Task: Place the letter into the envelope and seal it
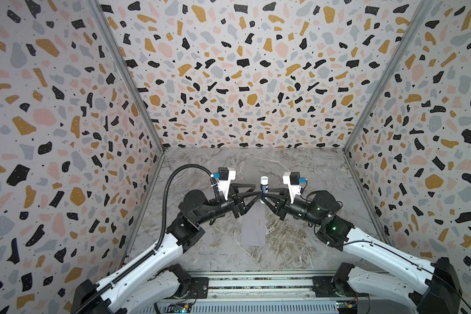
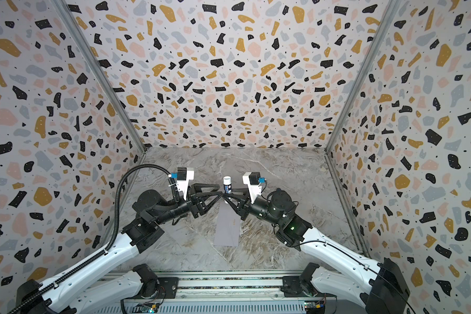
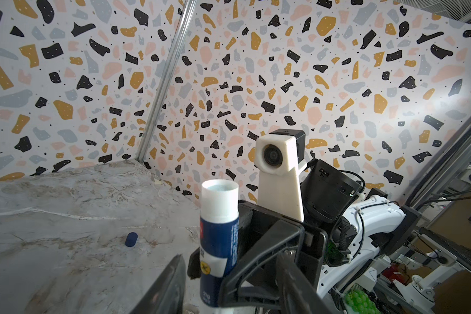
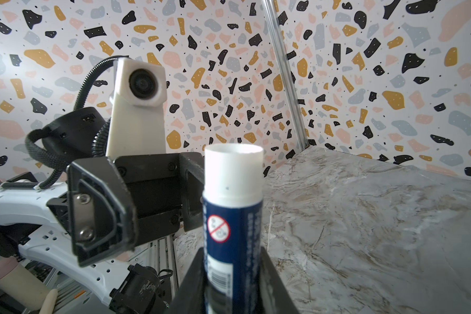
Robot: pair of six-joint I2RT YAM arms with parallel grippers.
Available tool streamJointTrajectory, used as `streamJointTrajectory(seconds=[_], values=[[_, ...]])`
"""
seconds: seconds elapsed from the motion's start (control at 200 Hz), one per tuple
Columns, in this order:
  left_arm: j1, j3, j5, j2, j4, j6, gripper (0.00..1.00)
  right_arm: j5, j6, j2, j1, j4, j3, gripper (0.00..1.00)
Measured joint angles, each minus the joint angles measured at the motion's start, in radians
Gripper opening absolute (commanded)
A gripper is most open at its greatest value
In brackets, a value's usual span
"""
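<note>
Lavender paper envelope (image 1: 253,231): likely light, floppy, slippery on desk (image 1: 297,168); pinch an edge | right hand (image 1: 265,199) clamps glue stick (image 1: 264,185) | left hand (image 1: 256,189) half-open, empty

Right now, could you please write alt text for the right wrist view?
An uncapped blue glue stick stands upright in the right gripper's fingers. The left gripper faces it, fingers apart, over a marble table.

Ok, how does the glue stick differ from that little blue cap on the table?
The glue stick stands upright, clamped in the right gripper; the cap stands upright on the marble table, nothing touching it. The glue stick is far longer than the cap. The glue stick has a white top and printed label; the cap is plain. Both are dark blue.
</note>
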State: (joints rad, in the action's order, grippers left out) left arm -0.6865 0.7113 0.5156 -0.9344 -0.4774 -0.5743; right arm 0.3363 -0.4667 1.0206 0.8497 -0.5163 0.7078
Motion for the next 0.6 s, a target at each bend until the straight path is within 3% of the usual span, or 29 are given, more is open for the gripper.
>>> streamJointTrajectory(seconds=[0.2,0.601], values=[[-0.011,0.000,0.002,-0.029,-0.010,-0.009,0.43,-0.001,0.001,0.013,0.023,-0.002,0.000,0.00],[-0.022,0.000,-0.001,-0.054,-0.014,0.011,0.10,-0.001,0.008,0.016,0.032,0.013,0.000,0.02]])
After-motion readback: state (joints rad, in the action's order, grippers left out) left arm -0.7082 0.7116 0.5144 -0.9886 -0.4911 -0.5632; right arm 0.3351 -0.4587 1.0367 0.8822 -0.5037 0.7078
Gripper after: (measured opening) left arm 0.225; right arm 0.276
